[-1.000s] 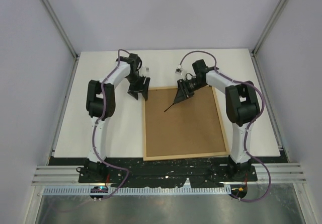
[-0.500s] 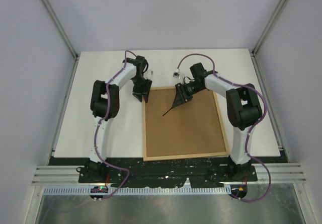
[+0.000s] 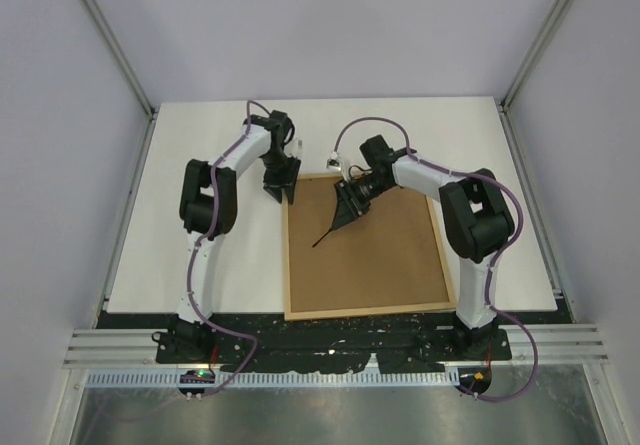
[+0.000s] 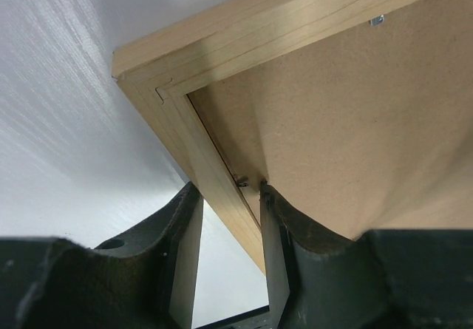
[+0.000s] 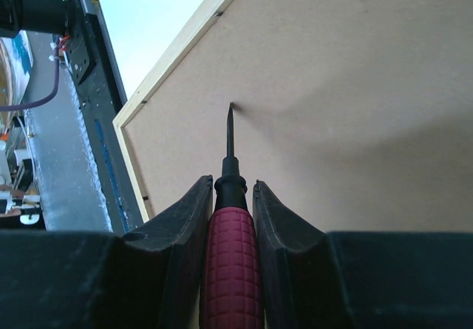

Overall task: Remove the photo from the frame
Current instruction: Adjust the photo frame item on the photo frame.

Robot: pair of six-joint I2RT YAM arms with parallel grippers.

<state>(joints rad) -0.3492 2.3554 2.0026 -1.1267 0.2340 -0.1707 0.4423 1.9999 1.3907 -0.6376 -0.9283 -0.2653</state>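
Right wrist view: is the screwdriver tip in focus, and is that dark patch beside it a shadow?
Right wrist: the screwdriver tip is sharp against the back panel; the patch reads as a soft-edged shadow. Left wrist: the frame corner is crisp. Top external: evenly lit.

Seen from overhead, bright, even light from above leaves the white table [image 3: 200,255] pale and lays only short, soft shadows beside the arms. In the left wrist view we find the corner of the frame [image 4: 222,48] sharp, while the left gripper [image 4: 230,188] sits dark and blurred close to the lens. In the right wrist view the screwdriver [image 5: 230,255] handle is soft, its shaft throws a broad, faint shadow across the frame's back, and the far background is washed out.
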